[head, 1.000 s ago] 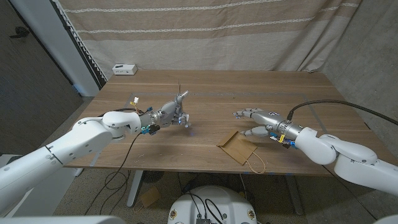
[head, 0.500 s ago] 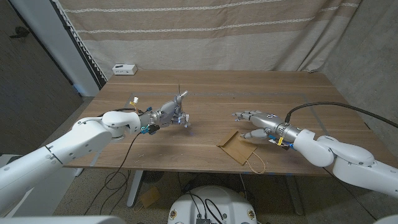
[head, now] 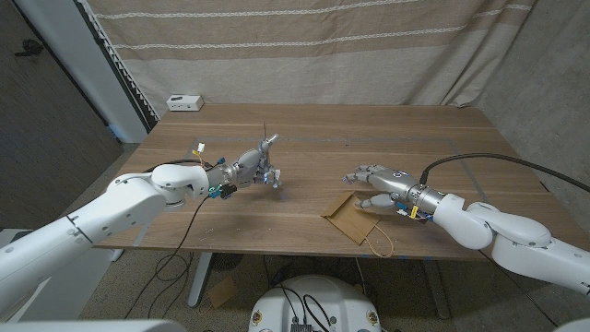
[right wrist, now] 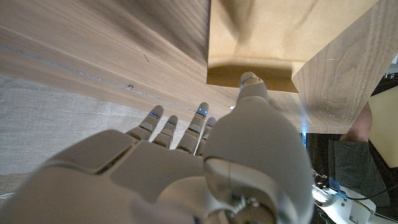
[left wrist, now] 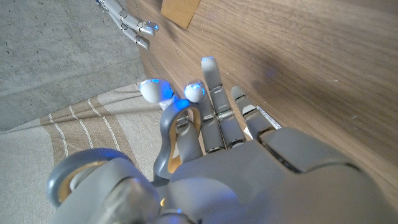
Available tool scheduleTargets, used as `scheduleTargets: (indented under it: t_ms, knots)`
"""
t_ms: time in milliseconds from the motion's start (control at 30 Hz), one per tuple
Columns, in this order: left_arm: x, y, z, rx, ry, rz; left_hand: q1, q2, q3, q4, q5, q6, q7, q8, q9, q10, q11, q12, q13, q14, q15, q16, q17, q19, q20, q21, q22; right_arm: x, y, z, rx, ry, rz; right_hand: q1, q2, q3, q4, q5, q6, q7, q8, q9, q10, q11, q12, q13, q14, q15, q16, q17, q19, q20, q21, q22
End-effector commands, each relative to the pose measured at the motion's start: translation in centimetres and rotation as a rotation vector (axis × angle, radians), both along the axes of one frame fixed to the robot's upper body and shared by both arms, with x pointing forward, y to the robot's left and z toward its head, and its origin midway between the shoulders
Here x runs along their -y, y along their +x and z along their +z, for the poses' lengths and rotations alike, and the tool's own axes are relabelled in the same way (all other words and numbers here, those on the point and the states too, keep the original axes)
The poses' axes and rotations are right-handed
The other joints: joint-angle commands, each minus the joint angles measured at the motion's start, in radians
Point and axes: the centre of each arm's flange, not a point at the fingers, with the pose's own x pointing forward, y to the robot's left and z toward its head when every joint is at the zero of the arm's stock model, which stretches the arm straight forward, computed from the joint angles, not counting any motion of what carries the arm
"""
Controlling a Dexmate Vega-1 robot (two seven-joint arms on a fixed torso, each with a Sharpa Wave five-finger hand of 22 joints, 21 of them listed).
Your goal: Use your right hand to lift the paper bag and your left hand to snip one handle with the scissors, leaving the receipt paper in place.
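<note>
The brown paper bag (head: 353, 218) lies flat near the table's front edge, its thin handle loop (head: 380, 243) hanging past that edge. My right hand (head: 376, 184) hovers over the bag's far side with its fingers spread, holding nothing. In the right wrist view its thumb tip (right wrist: 251, 81) is over the bag's darker folded end (right wrist: 249, 73). My left hand (head: 253, 169) is raised at the table's middle left and grips the scissors (head: 266, 136), blades pointing down. The scissors' grey handle loop (left wrist: 175, 134) shows in the left wrist view, as do the bag (left wrist: 180, 9) and my right hand (left wrist: 129, 22).
A small white box (head: 184, 101) sits at the table's back left corner. A striped curtain hangs behind the table. Bare wooden tabletop (head: 313, 175) lies between the two hands. A black cable (head: 489, 157) arches over my right forearm.
My right hand has edged a little left and down toward the bag. The left hand with the scissors has stayed in place.
</note>
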Motion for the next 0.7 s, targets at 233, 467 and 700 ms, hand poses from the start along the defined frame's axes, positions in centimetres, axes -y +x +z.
scheduleTargets:
  t_ms: [233,467,700]
  knots:
    - [0.1,-0.08,-0.02,0.009,-0.005,0.003,-0.009,-0.001,-0.035,-0.006,0.009,0.078,0.081,0.118,-0.001,0.017,-0.011,-0.001,0.001,-0.001,-0.054,0.014,-0.001,0.01,0.002,-0.006,0.001,-0.65,-0.06,-0.78,0.02,-0.045,0.007,0.016,0.002,-0.001,0.01,0.005,0.066,-0.007,0.015,0.002,-0.027,0.002,-0.014,0.001,-0.007,-0.161,0.002,0.002,-0.006,-0.004,-0.011,0.005]
    - [0.06,-0.11,-0.08,0.005,-0.002,0.0,-0.009,-0.001,-0.035,-0.005,0.01,0.079,0.081,0.122,0.003,0.017,-0.008,0.001,0.004,-0.001,-0.051,0.017,-0.007,0.012,0.001,-0.006,0.002,-0.76,0.15,-1.11,0.041,-0.059,0.0,0.018,0.004,0.001,0.011,0.005,0.072,-0.011,0.014,0.002,-0.029,0.0,-0.015,0.001,-0.011,-0.158,0.001,0.002,-0.01,-0.003,-0.015,0.006]
    - [0.12,0.09,-0.05,0.0,-0.001,-0.006,-0.01,-0.002,-0.035,-0.005,0.011,0.074,0.081,0.12,0.002,0.014,-0.011,0.007,0.016,-0.002,-0.053,0.023,-0.008,0.013,0.001,-0.007,0.002,-0.86,0.39,-1.26,0.057,-0.076,-0.007,0.024,0.007,0.005,0.01,0.005,0.076,-0.014,0.012,0.002,-0.029,-0.001,-0.015,0.002,-0.014,-0.157,0.0,0.002,-0.016,-0.006,-0.02,0.006]
